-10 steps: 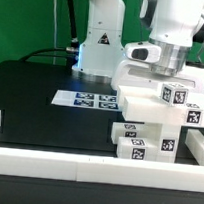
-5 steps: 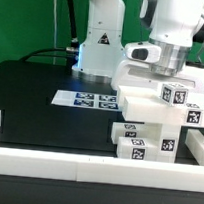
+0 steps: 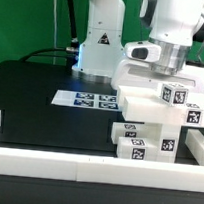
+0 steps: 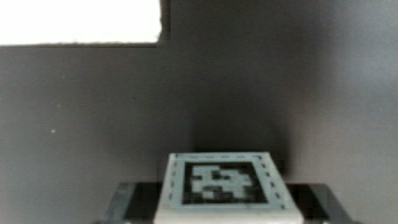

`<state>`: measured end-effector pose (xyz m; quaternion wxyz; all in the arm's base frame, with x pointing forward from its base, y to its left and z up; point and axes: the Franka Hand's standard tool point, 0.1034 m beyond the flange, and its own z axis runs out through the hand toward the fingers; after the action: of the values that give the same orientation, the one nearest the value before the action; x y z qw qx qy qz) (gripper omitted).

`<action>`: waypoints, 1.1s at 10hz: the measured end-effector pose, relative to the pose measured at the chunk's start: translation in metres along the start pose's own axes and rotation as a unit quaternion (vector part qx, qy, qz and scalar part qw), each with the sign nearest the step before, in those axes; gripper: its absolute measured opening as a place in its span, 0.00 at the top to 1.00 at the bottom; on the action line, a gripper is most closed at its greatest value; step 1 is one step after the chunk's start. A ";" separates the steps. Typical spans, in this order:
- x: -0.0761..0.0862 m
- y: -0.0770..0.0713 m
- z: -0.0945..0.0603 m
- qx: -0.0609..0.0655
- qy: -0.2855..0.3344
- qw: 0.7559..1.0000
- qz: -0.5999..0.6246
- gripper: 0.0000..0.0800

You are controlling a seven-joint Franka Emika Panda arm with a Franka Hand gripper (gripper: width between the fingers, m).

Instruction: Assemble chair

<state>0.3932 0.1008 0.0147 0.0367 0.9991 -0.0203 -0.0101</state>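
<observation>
The chair parts (image 3: 149, 116) are chunky white blocks with black-and-white tags, stacked together at the exterior view's right on the black table. My gripper (image 3: 165, 77) comes down behind that stack, and its fingertips are hidden behind the upper blocks. In the wrist view a narrow white chair part with a tag (image 4: 222, 183) sits between my two dark fingers (image 4: 130, 200). The gripper (image 4: 222, 208) is shut on it, with a finger pressed against each side.
The marker board (image 3: 83, 99) lies flat on the table, to the exterior view's left of the stack. A low white wall (image 3: 74, 166) runs along the front edge and up both sides. The arm's base (image 3: 98, 39) stands on the table, at its back.
</observation>
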 end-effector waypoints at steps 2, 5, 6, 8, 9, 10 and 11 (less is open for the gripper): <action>0.000 0.001 -0.025 0.018 -0.015 1.000 -0.003 0.66; 0.004 0.004 -0.067 0.036 -0.026 0.999 -0.025 0.66; 0.005 0.005 -0.080 0.043 -0.028 0.998 -0.028 0.66; 0.013 0.013 -0.105 0.058 -0.028 0.998 -0.022 0.66; 0.019 0.015 -0.112 0.062 -0.025 0.998 -0.017 0.66; 0.018 0.014 -0.109 0.060 -0.025 0.998 -0.018 0.66; 0.017 0.015 -0.107 0.059 -0.027 0.998 -0.018 0.66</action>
<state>0.4120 0.0934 0.1226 -0.0230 0.9991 -0.0036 -0.0362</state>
